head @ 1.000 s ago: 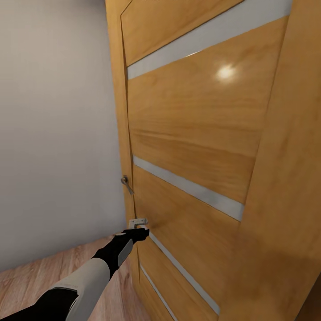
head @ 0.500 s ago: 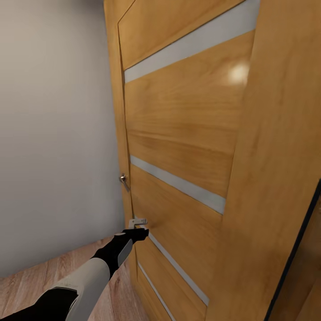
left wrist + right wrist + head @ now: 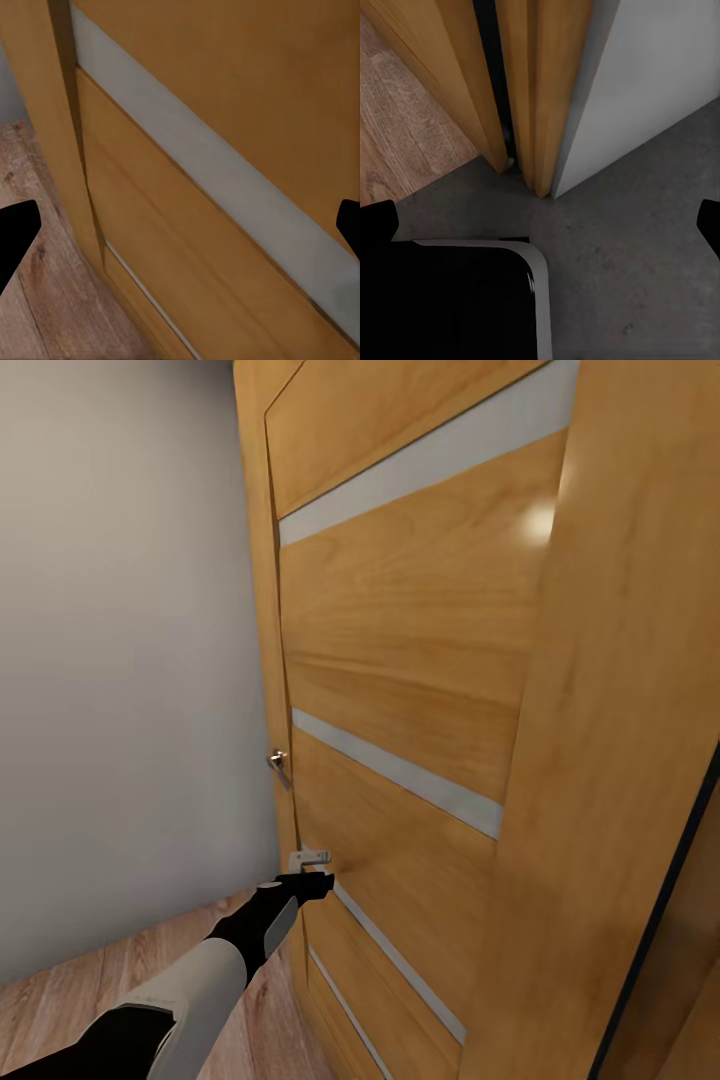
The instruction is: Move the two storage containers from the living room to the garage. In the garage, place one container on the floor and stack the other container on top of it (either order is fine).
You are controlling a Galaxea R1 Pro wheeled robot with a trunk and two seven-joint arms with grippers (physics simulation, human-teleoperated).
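Wooden door point(image 3: 400, 660), left gripper point(image 3: 312, 857) touching

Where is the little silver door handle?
In the head view, the silver door handle sits on the wooden door's left edge, next to the grey wall, a bit above the left gripper.

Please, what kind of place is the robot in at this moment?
Probably an indoor doorway between two rooms. A tall wooden door with pale stripes and a metal handle stands beside a grey wall. The wood-plank floor meets dark grey concrete floor at the door's foot.
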